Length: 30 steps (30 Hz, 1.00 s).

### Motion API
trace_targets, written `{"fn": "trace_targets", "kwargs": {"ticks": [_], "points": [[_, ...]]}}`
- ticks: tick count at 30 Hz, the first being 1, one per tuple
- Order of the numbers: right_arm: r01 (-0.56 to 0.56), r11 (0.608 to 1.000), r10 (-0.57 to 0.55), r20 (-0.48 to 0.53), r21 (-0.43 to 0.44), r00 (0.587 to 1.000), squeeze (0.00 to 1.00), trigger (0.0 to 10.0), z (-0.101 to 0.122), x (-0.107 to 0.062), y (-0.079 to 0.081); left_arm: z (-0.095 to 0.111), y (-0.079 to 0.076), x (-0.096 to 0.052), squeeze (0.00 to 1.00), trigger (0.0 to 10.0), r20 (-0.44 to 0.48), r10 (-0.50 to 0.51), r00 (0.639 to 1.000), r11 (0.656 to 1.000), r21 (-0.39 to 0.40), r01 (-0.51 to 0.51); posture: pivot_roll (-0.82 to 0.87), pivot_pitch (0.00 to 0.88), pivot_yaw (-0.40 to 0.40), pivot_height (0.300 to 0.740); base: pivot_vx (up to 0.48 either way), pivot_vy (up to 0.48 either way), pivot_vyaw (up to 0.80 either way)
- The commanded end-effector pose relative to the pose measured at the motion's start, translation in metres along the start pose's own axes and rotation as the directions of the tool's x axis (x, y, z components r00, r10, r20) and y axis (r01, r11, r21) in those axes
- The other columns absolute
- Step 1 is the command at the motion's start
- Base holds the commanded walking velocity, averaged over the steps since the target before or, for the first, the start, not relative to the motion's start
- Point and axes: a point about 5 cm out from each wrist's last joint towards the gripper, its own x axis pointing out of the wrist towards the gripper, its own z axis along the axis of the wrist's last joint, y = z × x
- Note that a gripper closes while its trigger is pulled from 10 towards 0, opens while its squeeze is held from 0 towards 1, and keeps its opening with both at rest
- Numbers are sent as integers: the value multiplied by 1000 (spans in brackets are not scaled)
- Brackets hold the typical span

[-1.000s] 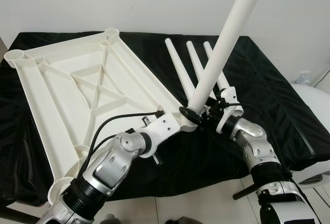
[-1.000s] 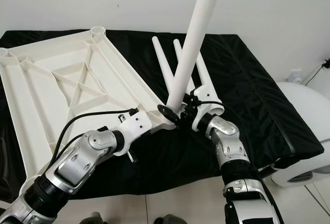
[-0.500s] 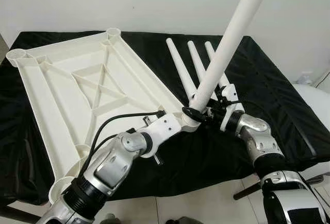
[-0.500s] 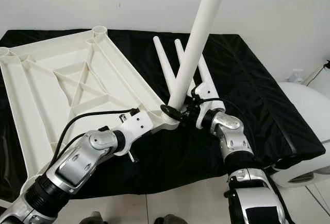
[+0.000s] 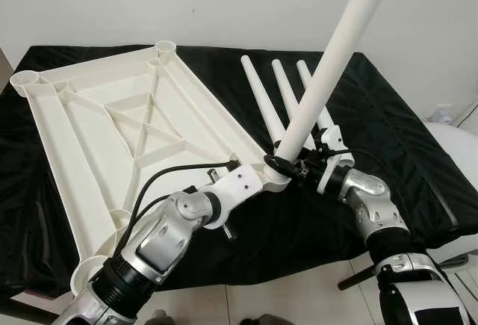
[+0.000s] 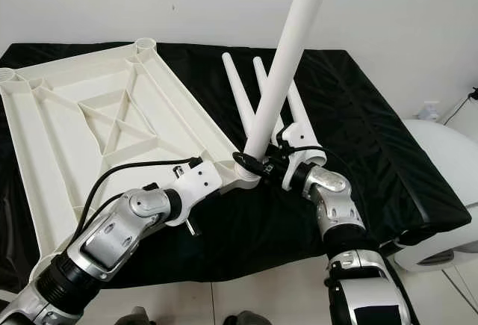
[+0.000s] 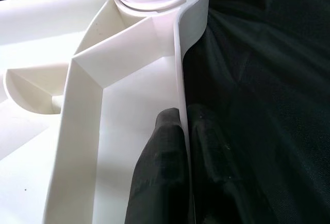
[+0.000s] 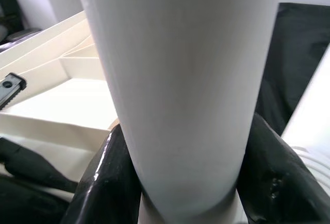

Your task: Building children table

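The right gripper (image 5: 287, 166) clasps the base of a white table leg (image 5: 328, 60), which stands tilted in the near right corner socket of the upturned white table frame (image 5: 97, 131). The left gripper (image 7: 180, 147) pinches the frame's rim just beside that socket. Three more legs (image 5: 280, 93) lie side by side beyond, on the black-covered tabletop (image 5: 388, 116).

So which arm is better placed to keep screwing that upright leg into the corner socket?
The right. Its gripper is shut around the base of the upright leg, while the left gripper pinches the tabletop's rim, bracing it.
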Motion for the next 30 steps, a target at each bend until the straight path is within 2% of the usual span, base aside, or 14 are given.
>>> {"fn": "trace_targets", "kwargs": {"ticks": [1, 7, 11, 15, 19, 20, 22, 25, 28, 30], "points": [[26, 998, -27, 18, 49, 999, 0, 10000, -2, 7, 6, -1, -15, 7, 0, 10000, 11, -97, 995, 995, -13, 97, 24, 0, -102, 740, 0, 0, 0], [97, 994, -98, 8, 52, 995, 0, 10000, -2, 19, 14, -1, -15, 6, 0, 10000, 9, -95, 995, 995, -16, 95, 26, 0, -101, 740, 0, 0, 0], [193, 980, -194, 15, 53, 981, 0, 10000, 1, 30, 22, -2, -16, 5, 0, 10000, 7, -97, 995, 995, -16, 97, 26, 0, -100, 740, 0, 0, 0], [252, 965, -256, 62, 72, 965, 0, 10000, 8, 44, 40, -2, -16, 4, 0, 10000, 6, -99, 995, 995, -16, 100, 26, 3, -93, 740, 0, 0, 0], [294, 952, -300, 72, 81, 951, 0, 10000, 11, 49, 45, -2, -16, 4, 0, 10000, 5, -102, 995, 995, -15, 102, 25, 5, -90, 740, 0, 0, 0], [369, 923, -377, 67, 107, 924, 0, 10000, 12, 54, 49, -3, -17, 5, 0, 10000, 5, -106, 994, 994, -14, 106, 24, 5, -90, 740, 0, 0, 0], [446, 887, -454, 48, 123, 890, 0, 10000, 14, 58, 52, -2, -17, 5, 0, 10000, 5, -108, 994, 994, -14, 108, 23, 5, -91, 740, 0, 0, 0], [481, 868, -489, 40, 120, 872, 0, 10000, 14, 60, 53, -2, -17, 5, 0, 10000, 5, -109, 994, 994, -13, 109, 23, 5, -91, 740, 0, 0, 0], [551, 825, -558, 23, 123, 830, 0, 10000, 16, 66, 59, -1, -18, 6, 0, 10000, 8, -109, 994, 994, -14, 109, 21, 0, -95, 740, 0, 0, 0], [557, 823, -563, 28, 115, 826, 0, 10000, 19, 68, 63, -1, -18, 6, 0, 10000, 10, -108, 994, 994, -15, 108, 21, 0, -96, 740, 0, 0, 0]]}}
